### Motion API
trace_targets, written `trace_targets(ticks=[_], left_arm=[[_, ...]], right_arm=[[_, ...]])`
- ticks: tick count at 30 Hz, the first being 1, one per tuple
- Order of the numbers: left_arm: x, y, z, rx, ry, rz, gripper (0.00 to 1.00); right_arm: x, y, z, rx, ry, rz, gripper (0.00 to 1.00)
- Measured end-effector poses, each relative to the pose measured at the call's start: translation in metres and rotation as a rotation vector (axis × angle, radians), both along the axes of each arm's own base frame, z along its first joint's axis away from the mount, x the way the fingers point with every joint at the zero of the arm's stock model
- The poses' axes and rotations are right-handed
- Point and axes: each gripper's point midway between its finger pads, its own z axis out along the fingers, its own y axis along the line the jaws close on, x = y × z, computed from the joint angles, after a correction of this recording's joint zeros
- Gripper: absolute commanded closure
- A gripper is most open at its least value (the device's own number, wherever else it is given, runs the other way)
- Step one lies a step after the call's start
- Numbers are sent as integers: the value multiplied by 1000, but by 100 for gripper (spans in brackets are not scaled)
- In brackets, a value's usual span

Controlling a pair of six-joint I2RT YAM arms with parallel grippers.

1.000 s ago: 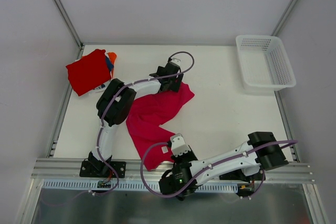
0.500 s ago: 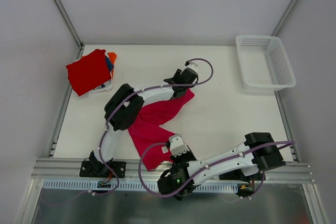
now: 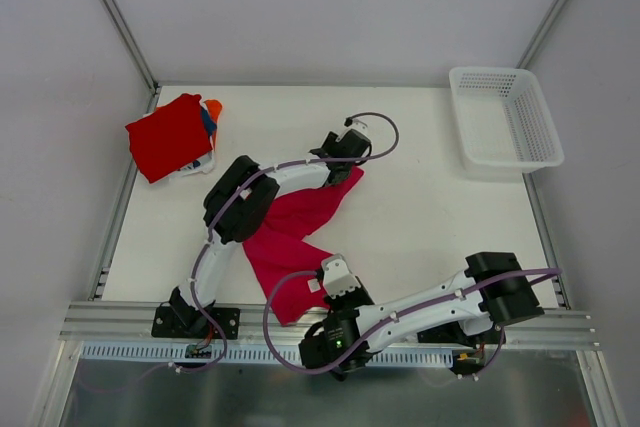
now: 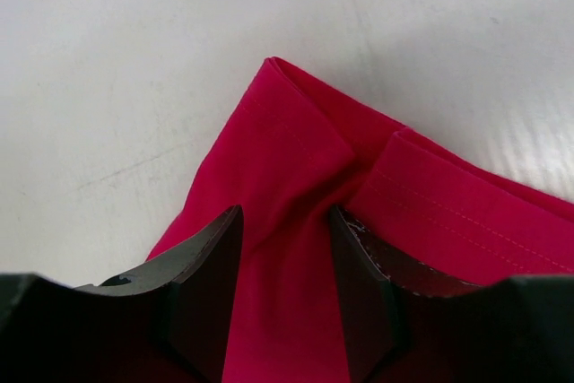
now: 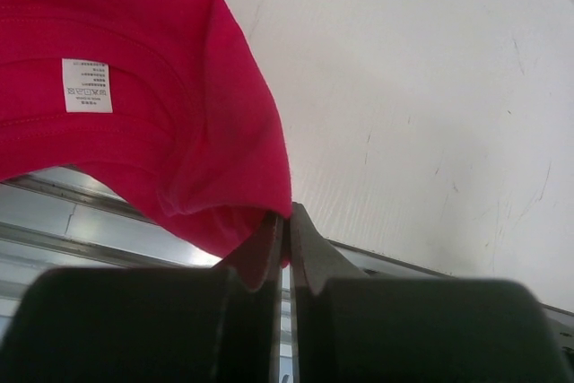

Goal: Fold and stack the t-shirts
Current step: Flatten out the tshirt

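Print on white care label [image 5: 87, 85] of magenta t-shirt [image 5: 193, 145] is unreadable.

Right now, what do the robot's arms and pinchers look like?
The left arm and right arm are white tubes with chunky black joints. A thin purple cable loops along each. The left gripper and right gripper have dark wedge-shaped fingers.
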Motion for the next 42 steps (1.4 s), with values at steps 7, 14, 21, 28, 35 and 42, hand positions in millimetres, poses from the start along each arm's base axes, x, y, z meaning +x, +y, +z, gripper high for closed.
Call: trace_targets(ticks=[7,14,21,28,35,42], left_arm=[[16,20,0,-22,10,41,56],[22,25,3,-35,24,46,56],[30,21,10,-69,21,36,57],[39,28,14,-90,18,49,57],[43,33,13,-100,27,54,58],[42,32,12,-107,34,49,58]], right_arm=[[3,0,0,-22,0,1,100],[4,1,0,-48,4,5,100],[4,1,-4,-82,8,10,100],[5,1,-7,-101,17,12,100],[7,2,-9,-110,20,11,100],[8,3,-10,-109,23,12,100]])
